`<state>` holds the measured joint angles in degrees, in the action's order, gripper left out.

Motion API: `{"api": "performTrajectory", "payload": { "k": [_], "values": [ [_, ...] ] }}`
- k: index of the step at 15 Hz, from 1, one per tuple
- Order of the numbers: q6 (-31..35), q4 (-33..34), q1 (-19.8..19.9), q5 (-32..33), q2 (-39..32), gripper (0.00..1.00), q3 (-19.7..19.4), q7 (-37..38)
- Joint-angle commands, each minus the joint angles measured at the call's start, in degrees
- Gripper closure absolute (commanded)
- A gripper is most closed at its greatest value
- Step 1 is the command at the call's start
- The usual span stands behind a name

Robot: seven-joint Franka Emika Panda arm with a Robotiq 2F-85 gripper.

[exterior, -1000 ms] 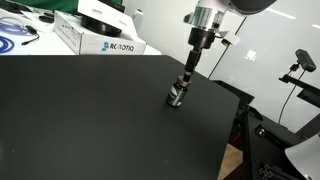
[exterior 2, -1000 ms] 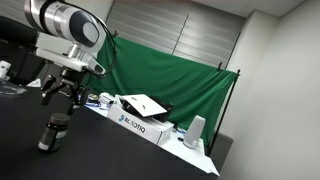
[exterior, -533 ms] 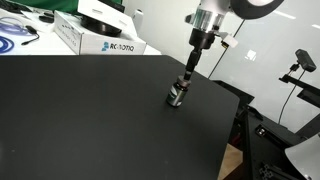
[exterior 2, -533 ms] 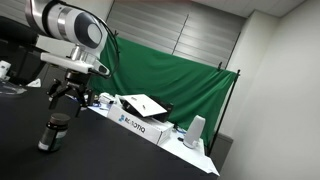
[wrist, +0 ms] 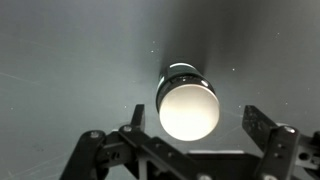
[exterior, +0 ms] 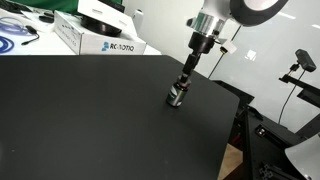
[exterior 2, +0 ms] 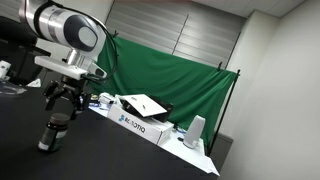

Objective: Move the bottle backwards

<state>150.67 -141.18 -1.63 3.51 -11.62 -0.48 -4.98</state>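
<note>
Bottle: the bottle [exterior: 177, 95] stands upright on the black table [exterior: 80, 125], on a bare stretch well apart from the white box [exterior: 100, 40]. The other outside camera shows the same thing, with the bottle [exterior 2: 55, 133] alone in front of the box [exterior 2: 140, 125].

Tool: the tool [exterior: 187, 78] hangs straight down over the bottle with its fingers apart. It is clamped on nothing.

Wrist view: the bottle [wrist: 188, 105] shows end-on, and its round top reads pale in this view. One finger [wrist: 135, 118] sits on its left side and the other on its right, with a gap visible on each side.

Why held so: the tool [wrist: 195, 128] is centred over the bottle, probably so both fingers meet the body at once when they close. A straight-down pose suits a squat bottle with open table all round it.

Height: in both exterior views the fingertips look near the cap, just above or level with it. I cannot tell whether they touch it.

Step in hand: my reading is lining up for the grasp, and the bottle has not been moved yet.

Next move: it likely calls for lowering until the fingers flank the body below the cap. After that comes closing, a slight lift and carrying the bottle back.

Risk: the bottle is small and smooth, so an off-centre close could tip it or squeeze it out sideways.
</note>
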Motion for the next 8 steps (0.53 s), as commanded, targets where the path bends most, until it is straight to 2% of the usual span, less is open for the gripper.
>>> {"api": "performTrajectory", "payload": {
  "k": [1, 7, 8],
  "values": [
    [2.02, -1.07, 1.07, -1.61, -0.29, 0.00, 0.75, -1.04],
    [3.31, -1.46, 0.88, -1.49, -0.94, 0.00, 0.64, -0.99],
    [3.76, -1.53, 0.85, -1.40, -1.09, 0.25, 0.62, -0.91]
  ]
}}
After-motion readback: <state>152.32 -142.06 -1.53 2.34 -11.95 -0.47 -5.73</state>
